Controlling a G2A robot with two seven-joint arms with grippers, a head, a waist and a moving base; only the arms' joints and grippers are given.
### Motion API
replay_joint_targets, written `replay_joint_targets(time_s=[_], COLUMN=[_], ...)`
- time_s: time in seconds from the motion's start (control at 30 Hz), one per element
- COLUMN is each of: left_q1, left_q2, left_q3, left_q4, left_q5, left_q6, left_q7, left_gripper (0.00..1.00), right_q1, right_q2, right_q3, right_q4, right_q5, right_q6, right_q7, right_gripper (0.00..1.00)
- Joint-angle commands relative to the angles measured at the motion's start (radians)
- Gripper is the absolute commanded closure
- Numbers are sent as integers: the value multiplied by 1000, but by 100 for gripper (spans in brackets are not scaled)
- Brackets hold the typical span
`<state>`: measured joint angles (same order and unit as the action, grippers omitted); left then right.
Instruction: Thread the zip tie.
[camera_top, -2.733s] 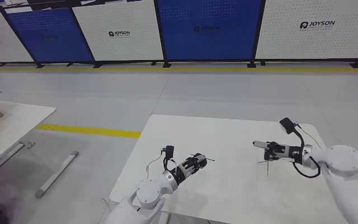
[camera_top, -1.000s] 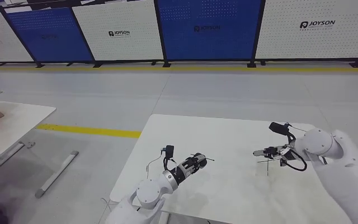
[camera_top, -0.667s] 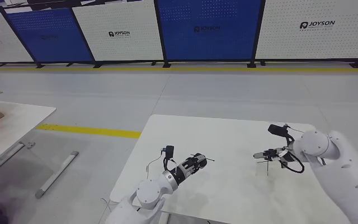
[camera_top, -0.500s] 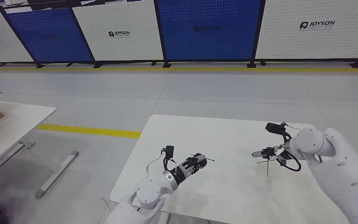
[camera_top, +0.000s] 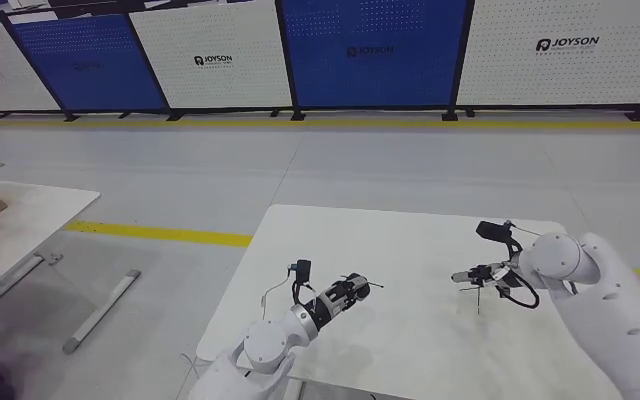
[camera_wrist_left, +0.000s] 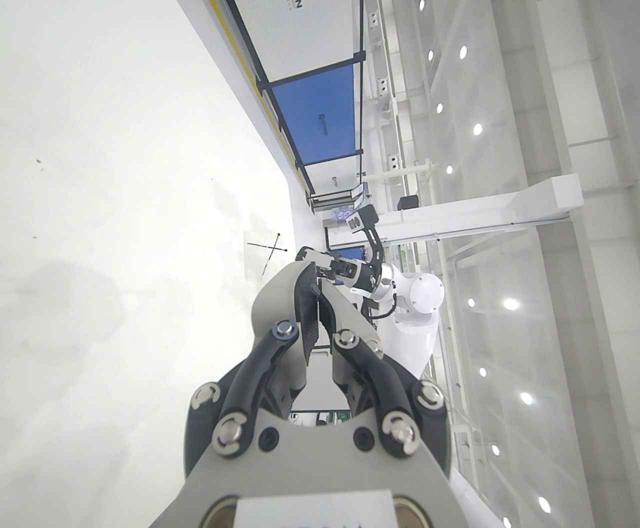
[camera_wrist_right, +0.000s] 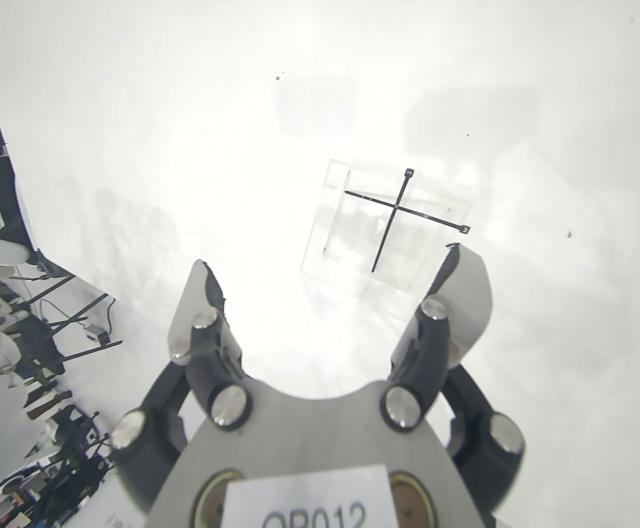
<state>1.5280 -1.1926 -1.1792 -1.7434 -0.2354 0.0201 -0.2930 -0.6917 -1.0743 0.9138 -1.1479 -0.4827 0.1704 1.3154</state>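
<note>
Two black zip ties (camera_wrist_right: 396, 206) lie crossed on a clear plate (camera_wrist_right: 340, 240), one strap laid over the other near mid-length, each with its square head at one end and a tapered tail at the other. They are found just ahead of the right gripper (camera_wrist_right: 327, 257) and below it, nearer to one finger than to the other. The jaws of this gripper are spread wide and nothing is held between them. The step in hand is judged to be the pickup of one tie. For this the gripper is best centred over a single strap, away from the crossing, so that only one tie is caught. The fingers should be set across the strap, not along it, and lowered until the tips nearly meet the plate, since the strap is thin and flat and may slip beneath the pads. A grip close to the head or the tail is advised, so that an end is left free for threading. The plate rests on the white table (camera_wrist_right: 150, 125) and may slide if it is pushed. The left gripper (camera_wrist_left: 312, 280) is held well apart, with its pads pressed together; whether anything thin is pinched there cannot be told.
</note>
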Motion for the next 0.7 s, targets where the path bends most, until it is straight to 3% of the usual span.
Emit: replay_joint_targets(time_s=[0.0, 0.2, 0.3, 0.33, 0.4, 0.53, 0.67], left_q1=[0, 0, 0, 0, 0, 0, 0], left_q2=[0, 0, 0, 0, 0, 0, 0], left_q3=[0, 0, 0, 0, 0, 0, 0], left_q4=[0, 0, 0, 0, 0, 0, 0], left_q5=[0, 0, 0, 0, 0, 0, 0], left_q6=[0, 0, 0, 0, 0, 0, 0], left_q7=[0, 0, 0, 0, 0, 0, 0], left_gripper=[100, 100, 100, 100, 100, 100, 100], right_q1=[1, 11, 18, 21, 25, 37, 46], right_q2=[-1, -8, -13, -15, -19, -26, -33], right_q3=[-4, -21, -31, -34, -40, -55, -66], right_q4=[3, 27, 39, 43, 48, 67, 93], right_q5=[-8, -16, -12, -10, -8, -16, -21], right_q6=[8, 23, 20, 18, 17, 27, 40], right_q7=[7, 14, 13, 12, 11, 13, 7], right_gripper=[11, 16, 35, 50, 58, 58, 64])
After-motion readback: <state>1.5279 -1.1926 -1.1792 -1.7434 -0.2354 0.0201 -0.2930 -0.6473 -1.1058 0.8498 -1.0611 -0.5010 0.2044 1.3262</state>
